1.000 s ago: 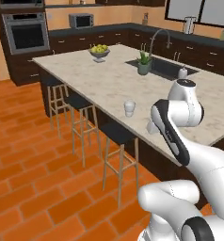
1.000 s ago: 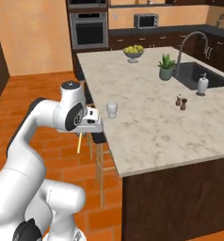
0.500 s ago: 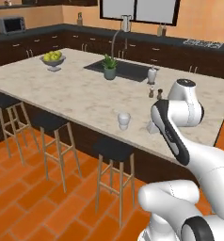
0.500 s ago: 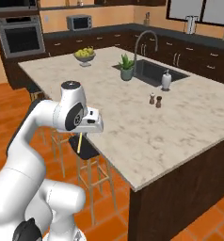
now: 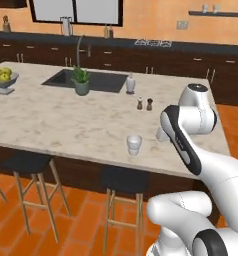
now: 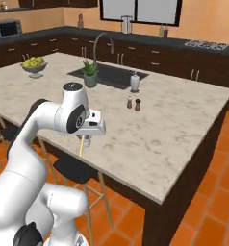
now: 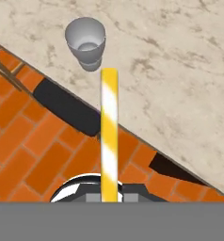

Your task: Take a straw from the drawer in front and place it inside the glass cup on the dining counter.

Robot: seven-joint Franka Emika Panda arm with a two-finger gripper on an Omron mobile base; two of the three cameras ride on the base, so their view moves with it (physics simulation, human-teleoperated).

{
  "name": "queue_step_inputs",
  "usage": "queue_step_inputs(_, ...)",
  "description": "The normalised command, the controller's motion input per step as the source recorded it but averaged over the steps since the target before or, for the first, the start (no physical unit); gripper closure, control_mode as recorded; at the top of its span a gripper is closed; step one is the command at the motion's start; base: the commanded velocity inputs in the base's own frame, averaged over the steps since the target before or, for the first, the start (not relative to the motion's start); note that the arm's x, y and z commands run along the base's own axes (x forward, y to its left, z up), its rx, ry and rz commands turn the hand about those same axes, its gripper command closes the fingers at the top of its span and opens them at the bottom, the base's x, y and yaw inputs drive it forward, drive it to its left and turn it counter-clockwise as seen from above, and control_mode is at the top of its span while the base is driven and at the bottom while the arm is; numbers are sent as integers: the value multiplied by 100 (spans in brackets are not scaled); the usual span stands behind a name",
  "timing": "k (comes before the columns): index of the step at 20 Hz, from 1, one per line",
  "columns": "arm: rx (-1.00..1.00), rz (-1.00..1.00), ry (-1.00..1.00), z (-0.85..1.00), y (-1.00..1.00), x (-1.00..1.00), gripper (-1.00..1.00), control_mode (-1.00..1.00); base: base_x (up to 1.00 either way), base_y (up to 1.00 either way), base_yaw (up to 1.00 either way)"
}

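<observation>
My gripper [image 6: 84, 135] is shut on the straw [image 6: 81, 146], a thin yellow stick hanging down from it at the near edge of the dining counter [image 6: 174, 144]. In the hand view the straw [image 7: 109, 132] rises from between my fingers [image 7: 109, 196] and its tip points at the glass cup [image 7: 86, 42]. The straw's tip is short of the cup, over the marble counter. The small translucent glass cup [image 5: 134, 144] stands upright and empty near that edge of the counter [image 5: 66, 125], just left of my arm. The drawer is out of view.
Dark stools [image 5: 123, 182] [image 6: 78, 168] stand under the counter's near edge. Farther back on the marble are salt and pepper shakers [image 5: 144, 103], a white soap bottle [image 5: 130, 83], a sink with a potted plant [image 5: 81, 82], and a fruit bowl [image 5: 2, 80].
The base has driven, so the whole scene has shifted and the island now lies closer and more square-on. The glass cup is nearer my arm. The straw stays in my shut gripper.
</observation>
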Motion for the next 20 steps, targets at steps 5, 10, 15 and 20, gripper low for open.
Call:
queue_step_inputs(5,0,0,0,0,0,0,100,100,23,88,-57)
queue_step_inputs(10,0,0,0,0,0,0,100,100,33,60,-51)
queue_step_inputs(15,0,0,0,0,0,0,100,100,66,40,-34)
queue_step_inputs(20,0,0,0,0,0,0,100,100,94,51,-24)
